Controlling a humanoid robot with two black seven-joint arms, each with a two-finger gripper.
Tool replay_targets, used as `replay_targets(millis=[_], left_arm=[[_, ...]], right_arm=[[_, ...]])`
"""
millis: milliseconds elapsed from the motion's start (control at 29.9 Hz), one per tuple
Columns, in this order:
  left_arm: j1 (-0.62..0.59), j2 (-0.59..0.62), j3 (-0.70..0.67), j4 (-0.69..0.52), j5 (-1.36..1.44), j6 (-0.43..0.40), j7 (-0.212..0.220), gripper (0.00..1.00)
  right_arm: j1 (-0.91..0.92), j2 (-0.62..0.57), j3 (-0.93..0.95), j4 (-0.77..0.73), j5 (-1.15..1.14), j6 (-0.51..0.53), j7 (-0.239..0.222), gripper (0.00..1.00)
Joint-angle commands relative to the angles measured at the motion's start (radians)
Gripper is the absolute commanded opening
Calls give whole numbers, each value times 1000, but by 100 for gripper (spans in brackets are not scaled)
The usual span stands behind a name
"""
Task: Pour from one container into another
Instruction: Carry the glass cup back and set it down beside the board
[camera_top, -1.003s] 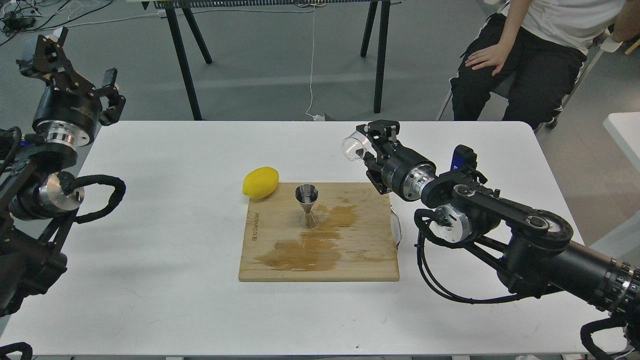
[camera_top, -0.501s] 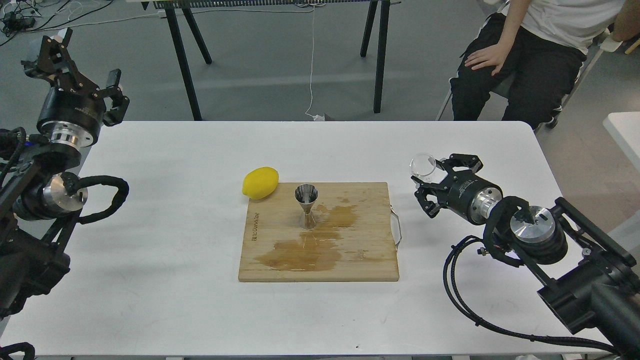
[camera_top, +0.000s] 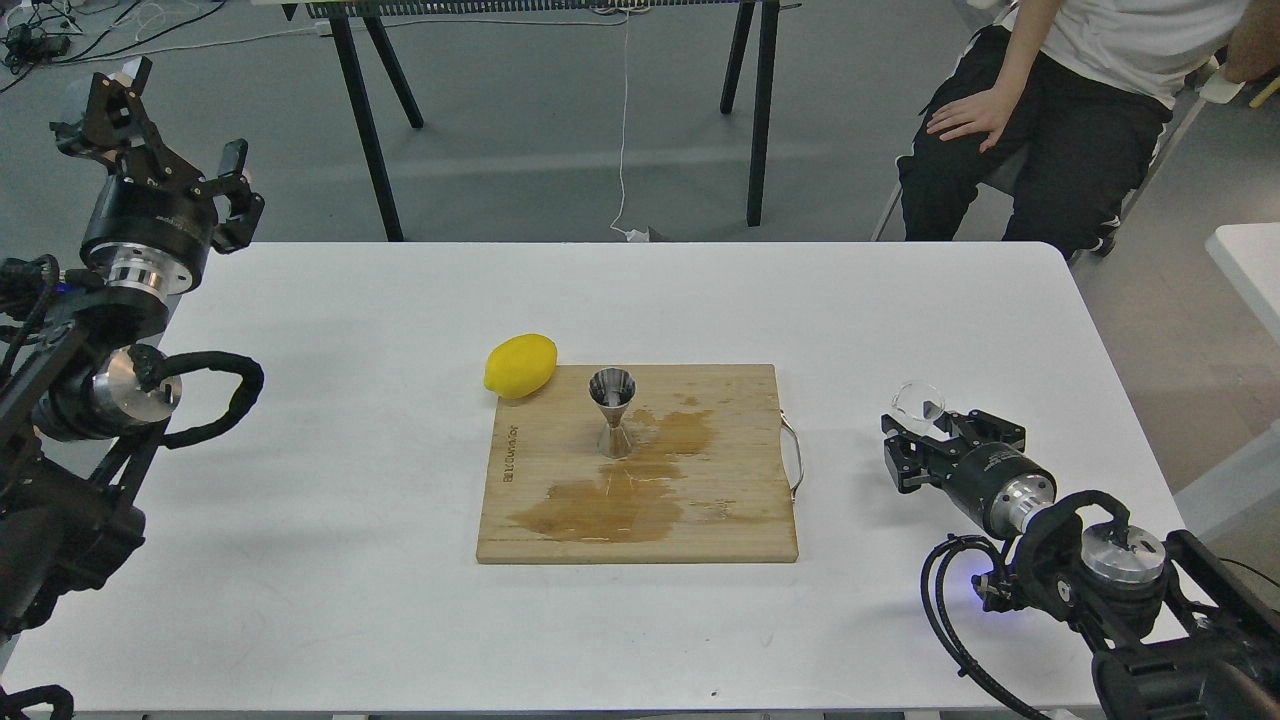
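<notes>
1. Behind our white table (camera_top: 300, 600) a seated person (camera_top: 1060, 110) waits on the grey floor.
2. Our right gripper (camera_top: 935, 435) grips the clear glass cup (camera_top: 918, 402), low over the table's right side, well apart from the wooden board (camera_top: 720, 520).
3. On the stained board stands the steel jigger (camera_top: 612, 412), upright, with a lemon (camera_top: 520, 366) touching the board's far-left corner.
4. Our left gripper (camera_top: 150, 130) hangs spread and empty beyond the table's left edge.

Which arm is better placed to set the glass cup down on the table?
Right. The right gripper holds the glass cup low over the table, right of the cutting board. The left gripper is raised at the far left corner, open and empty.
</notes>
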Motion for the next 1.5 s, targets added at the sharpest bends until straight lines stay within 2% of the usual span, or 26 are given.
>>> replay_targets(millis=[0, 201, 301, 735, 969, 1103, 1237, 1404, 1471], left_arm=[[0, 0, 0, 0, 0, 0, 1, 100], [-1, -1, 0, 0, 0, 0, 1, 100], [-1, -1, 0, 0, 0, 0, 1, 100], [0, -1, 0, -1, 0, 2, -1, 100], [0, -1, 0, -1, 0, 2, -1, 100], [0, -1, 0, -1, 0, 2, -1, 100], [0, -1, 0, -1, 0, 0, -1, 100], [0, -1, 0, -1, 0, 0, -1, 100], [0, -1, 0, -1, 0, 0, -1, 100]], right_arm=[[-2, -2, 1, -27, 0, 47, -4, 40], [1, -15, 2, -36, -2, 54, -5, 43], [1, -15, 1, -50, -2, 56, -5, 48], [7, -15, 1, -107, -3, 88, -5, 56], [8, -16, 1, -115, -3, 93, -5, 68], [8, -15, 1, -115, -3, 96, -3, 72], [8, -16, 1, -116, -3, 116, 3, 83], [8, -15, 1, -138, -5, 134, 6, 83], [2, -16, -1, -139, -5, 166, 0, 75]])
